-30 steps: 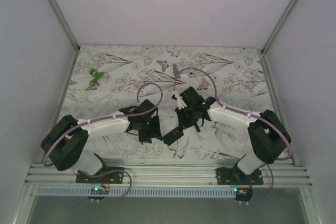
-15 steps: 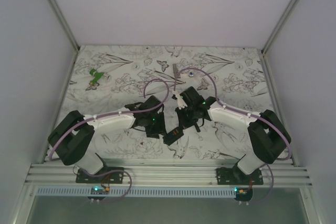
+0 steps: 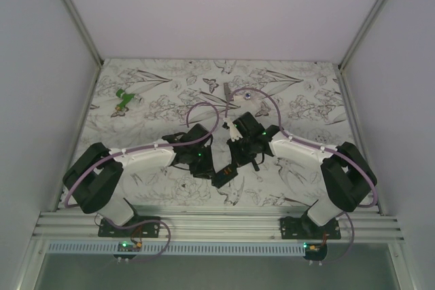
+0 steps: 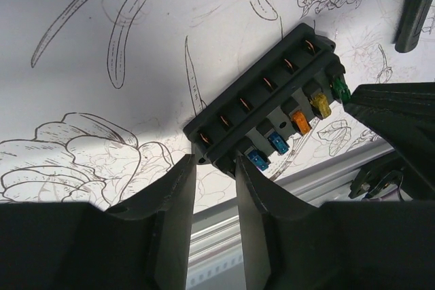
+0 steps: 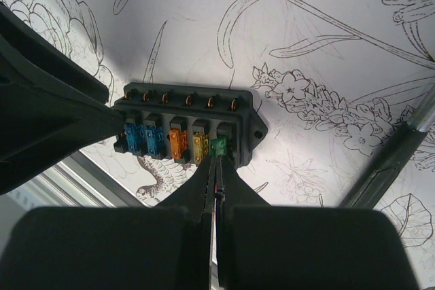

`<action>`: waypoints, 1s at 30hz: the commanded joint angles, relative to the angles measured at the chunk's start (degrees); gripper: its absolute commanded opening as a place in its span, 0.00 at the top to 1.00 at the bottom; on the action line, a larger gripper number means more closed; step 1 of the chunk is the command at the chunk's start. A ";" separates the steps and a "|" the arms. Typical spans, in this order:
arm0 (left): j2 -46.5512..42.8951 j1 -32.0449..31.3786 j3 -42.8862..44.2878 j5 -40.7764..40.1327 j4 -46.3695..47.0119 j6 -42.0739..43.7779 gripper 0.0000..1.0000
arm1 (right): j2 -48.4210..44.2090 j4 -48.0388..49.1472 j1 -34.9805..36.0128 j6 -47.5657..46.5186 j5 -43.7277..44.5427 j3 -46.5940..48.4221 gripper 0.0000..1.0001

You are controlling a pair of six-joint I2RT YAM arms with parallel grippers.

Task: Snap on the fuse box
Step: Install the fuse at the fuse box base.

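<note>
The fuse box [image 4: 272, 110] lies flat on the table [image 4: 102, 66] with its coloured fuses [image 4: 299, 121] bare, so nothing looks snapped on yet. Its near end sits right at the tips of the left gripper [image 4: 215, 164], jaws narrowed to a slim gap around it; can't tell if they actually pinch. The right gripper [image 5: 216, 161], pressed fully together, pokes at the green-fuse end. Pretty much the whole job looks left.

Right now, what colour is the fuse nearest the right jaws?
The fuse is green, clearest in the right wrist view.
</note>
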 commanded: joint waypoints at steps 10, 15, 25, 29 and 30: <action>-0.35 -0.04 -1.58 -2.90 -5.27 -1.28 0.74 | 2.99 -7.93 -2.14 -3.34 8.32 -4.75 1.00; -0.75 0.13 -1.71 -3.43 -6.04 -1.38 0.75 | 2.95 -9.52 -2.42 -2.91 8.22 -4.06 1.00; -1.02 0.77 -2.19 -3.89 -6.93 -1.37 0.76 | 4.63 -11.95 -2.33 -1.63 8.28 -3.22 1.00; -1.78 1.17 -2.95 -4.59 -7.40 -1.72 0.77 | 4.84 -12.71 -2.29 -0.88 9.07 -3.21 1.00; -1.94 1.33 -3.12 -4.73 -7.45 -1.73 0.77 | 4.92 -12.77 -2.33 -0.74 9.17 -3.28 1.00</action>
